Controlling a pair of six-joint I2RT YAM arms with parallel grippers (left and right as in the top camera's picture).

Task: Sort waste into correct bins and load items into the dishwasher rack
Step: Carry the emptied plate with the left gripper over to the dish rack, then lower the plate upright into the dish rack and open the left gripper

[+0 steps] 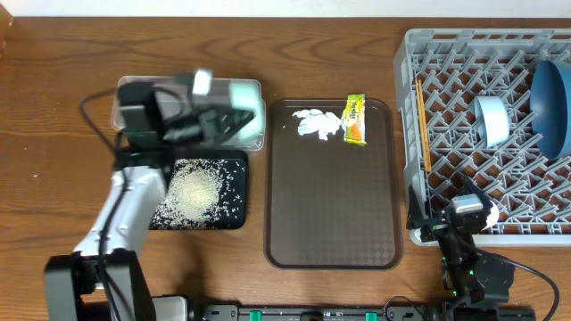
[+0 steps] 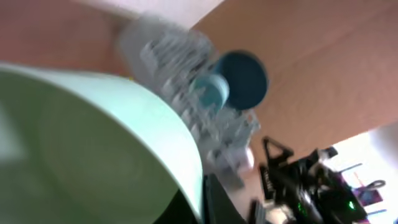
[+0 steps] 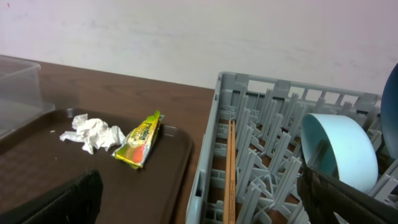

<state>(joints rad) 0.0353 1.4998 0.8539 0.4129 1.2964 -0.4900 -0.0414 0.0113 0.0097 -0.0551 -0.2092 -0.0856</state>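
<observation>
The dark brown serving tray (image 1: 332,205) lies with its long sides running from the far edge of the table to the near one. Near the middle of its far end are the crumpled white tissue (image 1: 317,125) and, just right of it, the snack wrapper (image 1: 355,119). The wrapper's long axis follows the tray's long sides.

Left of the tray's far end, the left gripper (image 1: 212,114) is clenched on the white green-rimmed bowl (image 1: 243,105) and holds it raised above the clear plastic tub (image 1: 259,143). The bowl is tipped off level, but blur hides which way its mouth faces. Left of the tray's near half sits the glossy black tray (image 1: 239,223), with the rice grains (image 1: 194,189) heaped in it.

Right of the tray stands the grey dishwasher rack (image 1: 464,53). The wooden chopsticks (image 1: 422,125) lie together along the rack's side nearest the tray, their long axis parallel to the tray's long sides. Further right, the small pale-blue bowl (image 1: 491,120) stands on edge, mouth turned towards the tray. The large blue bowl (image 1: 553,102) stands on edge beyond it.

The right gripper (image 1: 464,218) hangs over the rack's side nearest the tray. Its fingers (image 3: 62,199) are spread wide and grasp nothing.
</observation>
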